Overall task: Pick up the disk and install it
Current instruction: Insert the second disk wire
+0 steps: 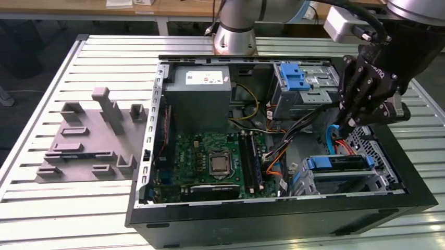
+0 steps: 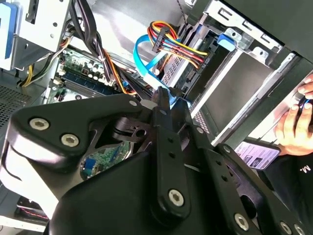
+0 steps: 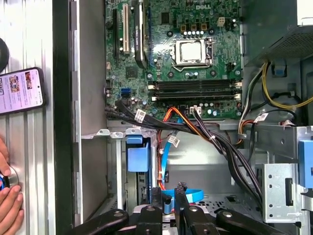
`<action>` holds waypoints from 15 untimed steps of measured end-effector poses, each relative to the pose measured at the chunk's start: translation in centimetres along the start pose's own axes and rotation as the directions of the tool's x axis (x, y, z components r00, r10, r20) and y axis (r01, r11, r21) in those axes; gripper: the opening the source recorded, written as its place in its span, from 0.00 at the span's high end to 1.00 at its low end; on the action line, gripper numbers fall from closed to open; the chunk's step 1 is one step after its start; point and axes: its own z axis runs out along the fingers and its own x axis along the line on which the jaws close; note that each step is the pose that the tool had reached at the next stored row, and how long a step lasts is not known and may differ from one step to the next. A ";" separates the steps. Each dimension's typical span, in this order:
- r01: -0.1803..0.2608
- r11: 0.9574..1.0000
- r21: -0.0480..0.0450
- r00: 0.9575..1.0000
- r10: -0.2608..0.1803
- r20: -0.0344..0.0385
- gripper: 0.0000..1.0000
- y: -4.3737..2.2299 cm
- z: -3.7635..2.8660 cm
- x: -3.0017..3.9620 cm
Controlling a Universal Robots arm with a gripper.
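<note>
The disk [image 1: 339, 163] sits in the lower drive cage at the front right of the open computer case [image 1: 149, 156], and the blue end of its carrier shows. That blue end is also the disk [image 3: 138, 157] in the first wrist view and the disk [image 2: 226, 39] in the second. My gripper [image 1: 345, 125] hangs just above and behind the cage. In both wrist views its black fingers [image 3: 155, 198] stand close together with the plug end of a light-blue flat cable [image 3: 190, 195] between them. The gripper [image 2: 166, 98] is not touching the disk.
A grey power supply [image 1: 201, 88] with a white sticker, an upper drive cage with a blue latch [image 1: 299, 75], the green motherboard [image 1: 215, 161] and cable bundles [image 3: 215, 142] fill the case. A grey fixture plate [image 1: 90, 140] lies at the exterior view's left. A person's hand [image 2: 293, 127] and phone [image 3: 19, 90] are beside the case.
</note>
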 end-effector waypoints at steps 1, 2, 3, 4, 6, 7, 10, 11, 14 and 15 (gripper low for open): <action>0.000 1.000 0.000 1.000 0.000 0.000 0.75 -0.01 0.09 -0.01; 0.000 1.000 0.000 1.000 0.000 0.000 0.75 -0.01 0.18 -0.01; 0.000 1.000 0.000 1.000 0.000 0.000 0.75 -0.02 0.28 -0.02; 0.000 1.000 0.000 1.000 0.000 0.000 0.75 -0.02 0.36 -0.03; 0.000 1.000 0.000 1.000 0.000 -0.001 0.75 -0.03 0.54 -0.04; 0.000 1.000 0.000 1.000 0.000 -0.002 0.75 -0.03 0.62 -0.05; 0.000 1.000 0.000 1.000 0.000 -0.003 0.83 -0.04 0.75 -0.05; 0.000 1.000 0.000 1.000 0.000 -0.003 0.84 -0.04 0.76 -0.05; 0.000 1.000 0.000 1.000 0.000 0.002 0.84 -0.04 0.81 -0.05; 0.000 1.000 0.000 1.000 0.000 0.007 0.84 -0.04 0.83 -0.04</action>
